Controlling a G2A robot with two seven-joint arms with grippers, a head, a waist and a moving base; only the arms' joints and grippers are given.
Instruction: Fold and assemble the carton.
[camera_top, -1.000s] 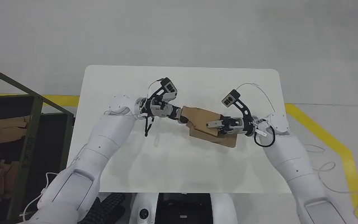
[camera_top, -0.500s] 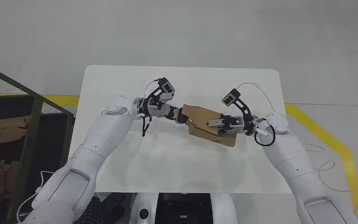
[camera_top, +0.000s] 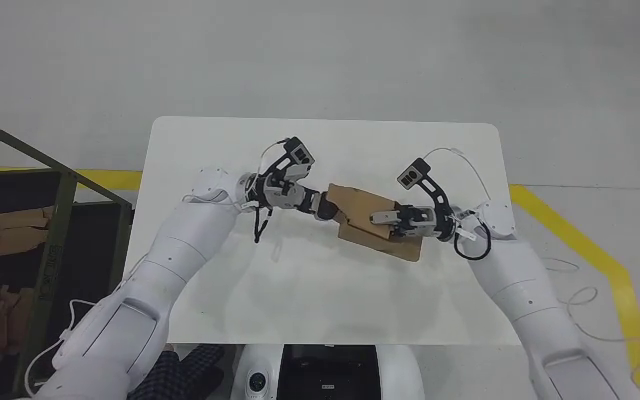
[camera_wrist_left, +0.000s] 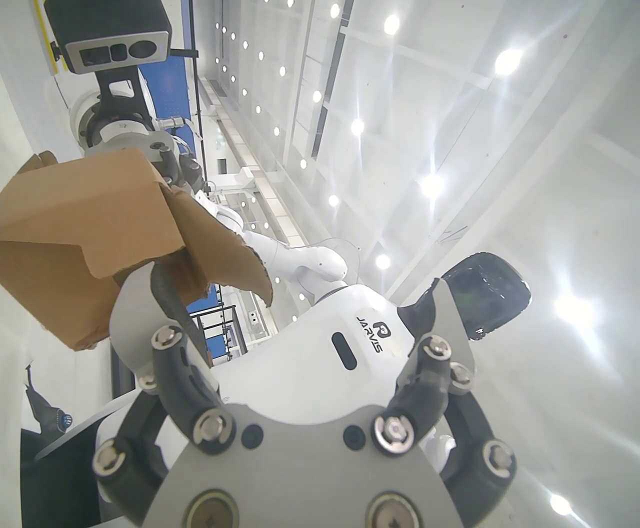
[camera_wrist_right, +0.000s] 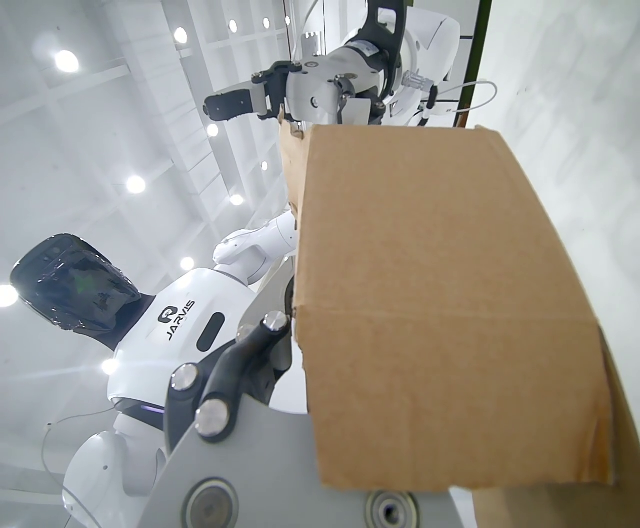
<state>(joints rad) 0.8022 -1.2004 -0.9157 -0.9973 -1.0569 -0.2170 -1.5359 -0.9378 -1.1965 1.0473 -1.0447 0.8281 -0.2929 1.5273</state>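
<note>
A white table (camera_top: 400, 150) seen from above, with wide bare surface toward its 12 o'clock, 6 o'clock and 9 o'clock edges. A brown cardboard carton (camera_top: 355, 205), partly folded with loose flaps, is just toward 3 o'clock of the table's centre, well apart from every edge; the 12 o'clock edge is nearest. Whether it rests on the surface cannot be told. The left gripper (camera_top: 322, 204) meets the carton at its 9 o'clock end. Its fingers (camera_wrist_left: 167, 295) are spread wide, one against the underside of a ragged flap, the other free in open air. The right gripper (camera_top: 383, 219) comes in from 3 o'clock and lies over the carton's top panel; its fingers are shut on the cardboard.
</note>
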